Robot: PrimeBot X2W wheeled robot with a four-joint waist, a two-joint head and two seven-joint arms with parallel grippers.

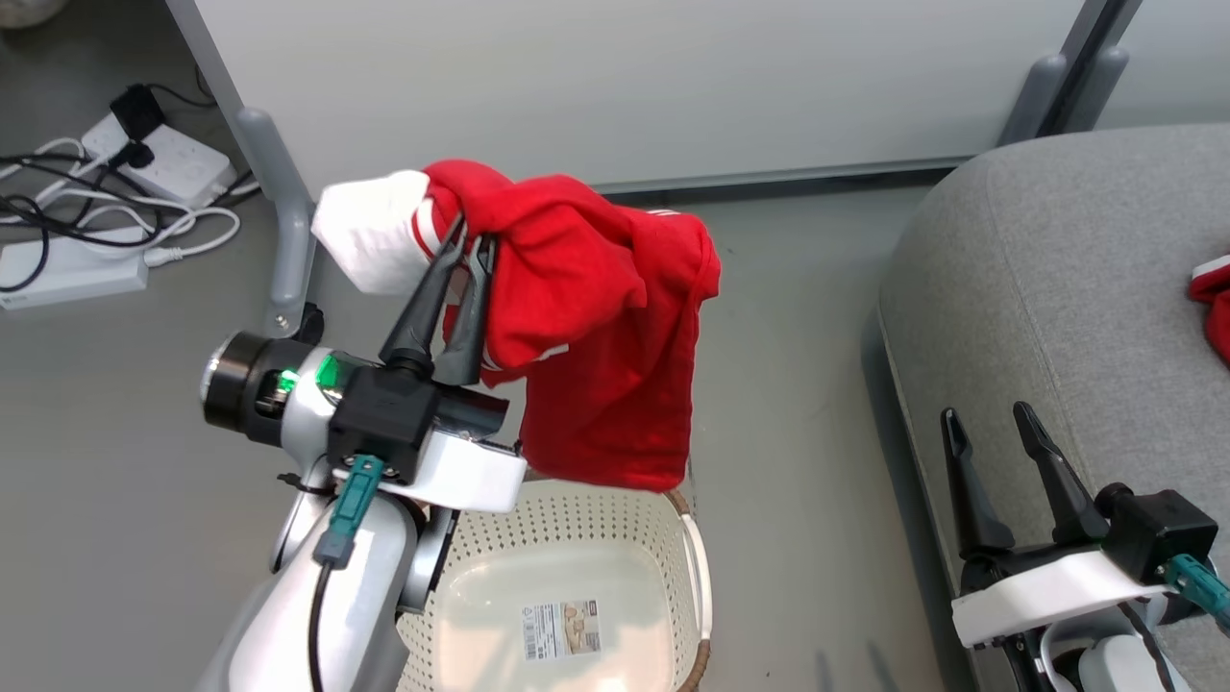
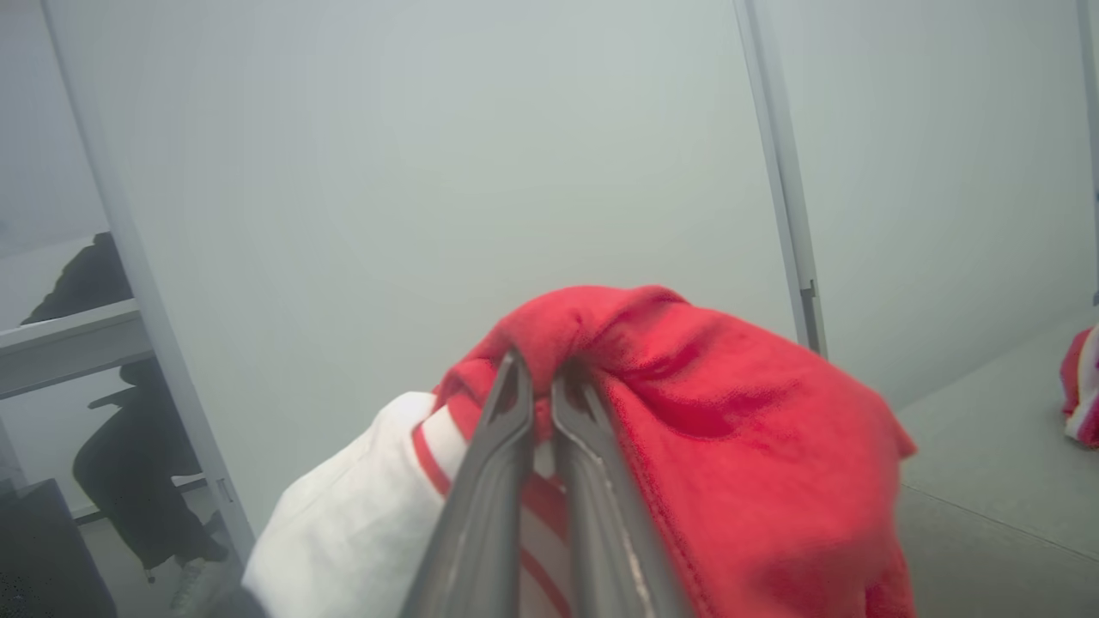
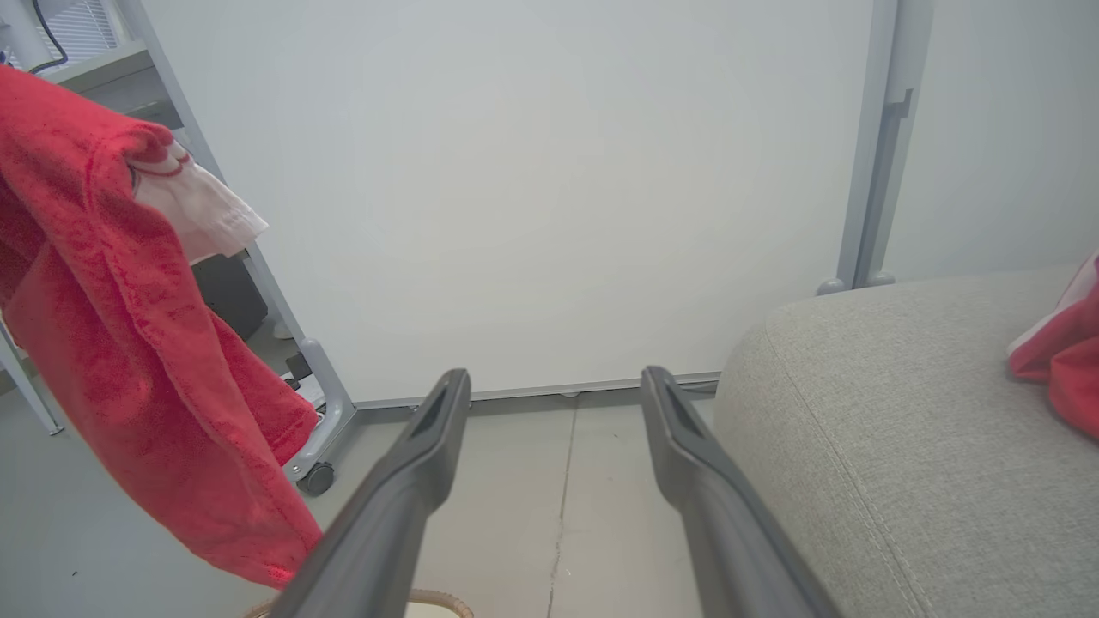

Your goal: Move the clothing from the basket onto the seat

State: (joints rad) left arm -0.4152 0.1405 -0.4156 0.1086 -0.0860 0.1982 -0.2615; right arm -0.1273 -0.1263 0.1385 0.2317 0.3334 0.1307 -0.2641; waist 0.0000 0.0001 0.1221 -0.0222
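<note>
My left gripper (image 1: 473, 234) is shut on a red garment with white panels (image 1: 596, 327), which hangs in the air above the basket (image 1: 697, 562). In the left wrist view its fingers (image 2: 537, 378) pinch a fold of that clothing (image 2: 730, 446). The cream basket has a bare floor with a paper label inside. Another red piece of clothing (image 1: 1213, 303) lies on the grey seat (image 1: 1038, 288) at the right edge. My right gripper (image 1: 990, 418) stands open at the lower right, beside the seat's near edge, nothing between its fingers. The right wrist view shows the hanging garment (image 3: 129, 343) to its left and the seat (image 3: 901, 429) to its right.
A pale grey wheeled partition panel (image 1: 615, 86) stands behind, with a castor leg (image 1: 279, 221) left of the garment. Power strips and tangled cables (image 1: 106, 202) lie on the floor at the far left. Bare grey floor runs between basket and seat.
</note>
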